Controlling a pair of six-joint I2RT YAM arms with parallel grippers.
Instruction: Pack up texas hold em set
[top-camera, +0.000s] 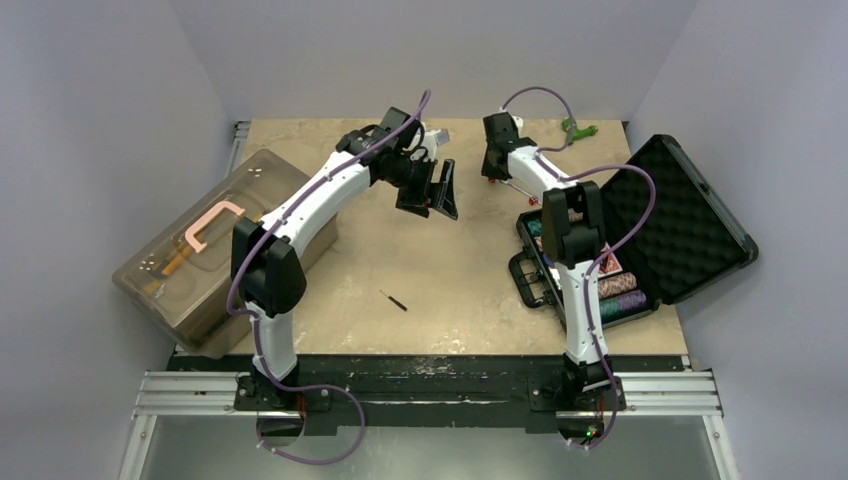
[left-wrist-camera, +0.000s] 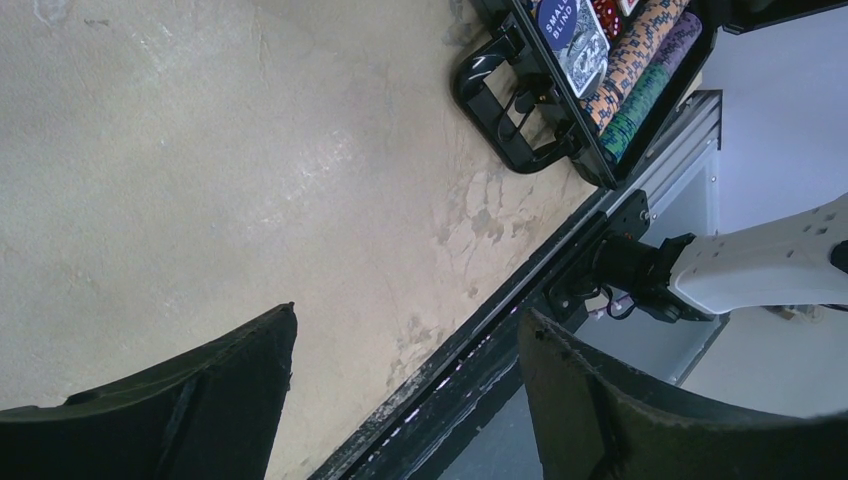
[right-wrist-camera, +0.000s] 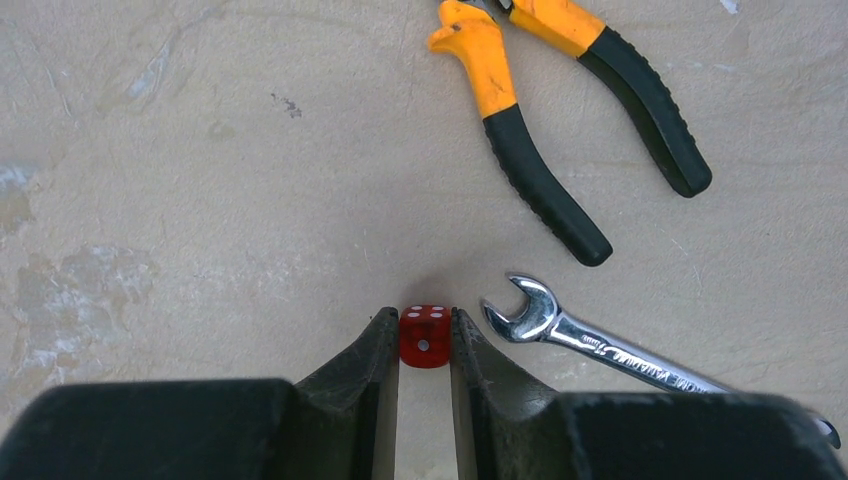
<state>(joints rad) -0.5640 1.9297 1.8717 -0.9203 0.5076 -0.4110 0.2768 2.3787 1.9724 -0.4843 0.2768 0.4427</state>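
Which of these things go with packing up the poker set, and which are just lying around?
Job: black foam-lined hard case; striped poker chips; small red die.
Lying about: orange-and-black pliers; silver open-end wrench; translucent brown toolbox with pink handle.

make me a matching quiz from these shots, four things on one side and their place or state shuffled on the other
Things:
1. red die
2. pliers
3. black case
4. left claw

Place or state:
a. open, holding nothing
b. lid open, chips inside
c. pinched between the right claw fingers
d. orange and black handles, lying on the table

Pairs: 1-c, 2-d, 3-b, 4-a
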